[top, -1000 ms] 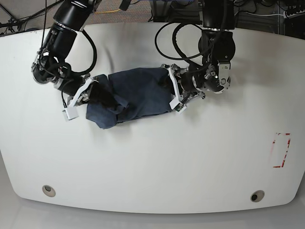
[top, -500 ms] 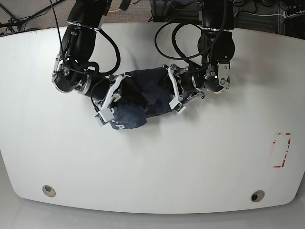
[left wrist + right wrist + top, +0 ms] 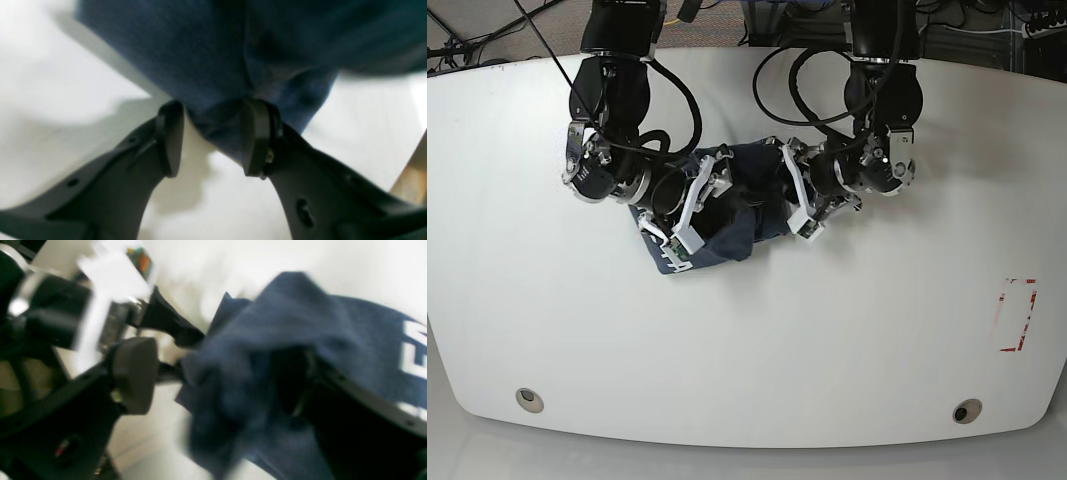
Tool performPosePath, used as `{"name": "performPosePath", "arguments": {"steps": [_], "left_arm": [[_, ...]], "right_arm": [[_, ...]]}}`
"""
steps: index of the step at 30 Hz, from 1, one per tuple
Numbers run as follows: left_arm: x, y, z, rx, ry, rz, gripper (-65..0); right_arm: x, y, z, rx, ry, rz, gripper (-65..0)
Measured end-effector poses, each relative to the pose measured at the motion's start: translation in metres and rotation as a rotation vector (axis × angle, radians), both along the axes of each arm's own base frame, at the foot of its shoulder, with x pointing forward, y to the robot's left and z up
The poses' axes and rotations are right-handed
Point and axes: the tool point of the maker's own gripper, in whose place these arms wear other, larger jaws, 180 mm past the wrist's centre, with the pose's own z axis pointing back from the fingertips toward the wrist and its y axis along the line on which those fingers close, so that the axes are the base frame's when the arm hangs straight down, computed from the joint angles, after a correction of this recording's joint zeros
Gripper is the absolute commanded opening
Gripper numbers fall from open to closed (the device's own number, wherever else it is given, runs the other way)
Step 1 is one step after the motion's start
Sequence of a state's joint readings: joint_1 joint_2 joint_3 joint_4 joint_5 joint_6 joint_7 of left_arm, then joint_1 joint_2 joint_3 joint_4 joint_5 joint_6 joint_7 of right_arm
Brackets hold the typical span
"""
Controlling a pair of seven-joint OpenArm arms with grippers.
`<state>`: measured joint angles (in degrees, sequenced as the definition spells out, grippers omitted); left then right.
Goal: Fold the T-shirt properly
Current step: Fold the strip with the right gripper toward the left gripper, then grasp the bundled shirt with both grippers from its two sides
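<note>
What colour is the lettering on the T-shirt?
White, on the dark navy T-shirt; the lettering shows best in the right wrist view, at the frame's right edge.

A: What is the base view showing of the two arms?

B: Both are showing black cylindrical housings, with black cables looping loosely beside the joints. The left hand and the right hand are each displaying white finger brackets against the black bodies.

A: And the wrist views?

B: The left hand is showing matte dark grey fingers with flat oval pads, small round holes and one brass-coloured screw. The right hand is presenting a blurred, rounded grey pad and a light-edged finger carrying small screws.
</note>
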<state>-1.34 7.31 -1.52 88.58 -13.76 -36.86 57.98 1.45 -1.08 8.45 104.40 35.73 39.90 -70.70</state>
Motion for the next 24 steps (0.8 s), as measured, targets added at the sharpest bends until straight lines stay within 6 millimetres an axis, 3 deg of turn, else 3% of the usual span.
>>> {"name": "performPosePath", "arguments": {"steps": [3, 9, 12, 14, 18, 24], "left_arm": [[0.012, 0.006, 0.017, -0.084, -0.056, 0.062, -39.0], [0.024, 0.019, 0.044, -0.253, -0.103, 0.153, -39.2], [0.032, 0.048, 0.066, -0.241, -0.182, 0.195, -39.2], [0.039, 0.070, 0.077, -0.224, -0.227, 0.232, -39.2], [0.040, 0.109, 0.076, -0.162, -0.245, 0.293, -39.2], [0.030, 0.165, 0.071, -0.067, -0.241, 0.376, -39.2]], "right_arm": [[0.001, -0.006, 0.009, -0.083, -0.056, 0.000, -12.2], [-0.010, 0.023, 0.022, -0.119, -0.129, 0.121, -15.7], [-0.008, 0.018, 0.022, -0.121, -0.127, 0.109, -20.0], [-0.002, 0.001, 0.020, -0.137, -0.123, 0.055, -21.6], [0.008, -0.025, 0.022, -0.139, -0.127, -0.037, -21.9], [0.008, -0.020, -0.001, -0.112, -0.047, -0.029, -22.2]]}}
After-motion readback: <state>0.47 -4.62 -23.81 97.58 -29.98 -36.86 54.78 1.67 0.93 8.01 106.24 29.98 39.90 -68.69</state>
